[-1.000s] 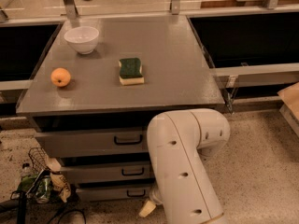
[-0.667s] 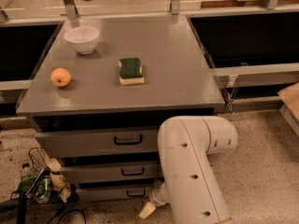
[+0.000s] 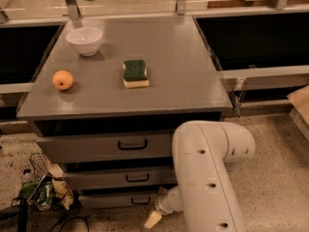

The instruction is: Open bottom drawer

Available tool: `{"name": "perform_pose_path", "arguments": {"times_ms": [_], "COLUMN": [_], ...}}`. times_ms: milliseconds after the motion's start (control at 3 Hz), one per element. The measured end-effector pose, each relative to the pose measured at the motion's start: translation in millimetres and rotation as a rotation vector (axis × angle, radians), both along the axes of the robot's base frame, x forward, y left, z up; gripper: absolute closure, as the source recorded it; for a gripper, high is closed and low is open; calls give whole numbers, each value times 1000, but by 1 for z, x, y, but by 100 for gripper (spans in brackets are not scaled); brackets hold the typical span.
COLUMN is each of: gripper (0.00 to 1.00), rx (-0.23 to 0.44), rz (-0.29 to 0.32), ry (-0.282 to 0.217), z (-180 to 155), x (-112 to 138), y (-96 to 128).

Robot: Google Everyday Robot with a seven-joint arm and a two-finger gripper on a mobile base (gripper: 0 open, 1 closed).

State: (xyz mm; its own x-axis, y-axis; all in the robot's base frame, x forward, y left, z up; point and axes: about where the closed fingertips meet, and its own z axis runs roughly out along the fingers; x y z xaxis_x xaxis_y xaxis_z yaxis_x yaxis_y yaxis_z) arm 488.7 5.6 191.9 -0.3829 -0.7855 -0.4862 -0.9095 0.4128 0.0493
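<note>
The bottom drawer (image 3: 113, 200) is the narrowest grey front, lowest in the cabinet, with a small black loop handle (image 3: 140, 200). It sits a little forward of the cabinet face, like the two drawers above it. My gripper (image 3: 153, 218) is low by the floor, just right of and below that handle, at the drawer's right end. A yellowish tip shows under the white wrist. My white arm (image 3: 207, 178) rises in front of the cabinet's right side and hides the right ends of the drawers. The mid-sized drawer (image 3: 116, 178) and the widest top drawer (image 3: 96, 146) are above.
On the grey cabinet top (image 3: 183, 66) stand a white bowl (image 3: 84, 40), an orange (image 3: 63, 79) and a green-and-yellow sponge (image 3: 134, 73). A wire basket with clutter (image 3: 41, 185) and cables lie on the floor at the left. A cardboard piece (image 3: 301, 103) is at the right edge.
My arm's big white link has swung to the right. The gripper stays low by the bottom drawer's right end. The drawers look unmoved.
</note>
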Motion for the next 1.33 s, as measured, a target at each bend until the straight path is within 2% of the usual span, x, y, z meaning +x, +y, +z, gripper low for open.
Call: {"name": "perform_pose_path", "arguments": {"times_ms": [333,667,1000,1333], "gripper": [0,0,0,0], "rx": [38,39,0,-30], "rz": [38,38,30,-40], "ry": [9,9,-35,-120], "z": [16,16,16,20], "x": [-24,-25,-17,-6], "y": [-4,-5,-13,-11]}}
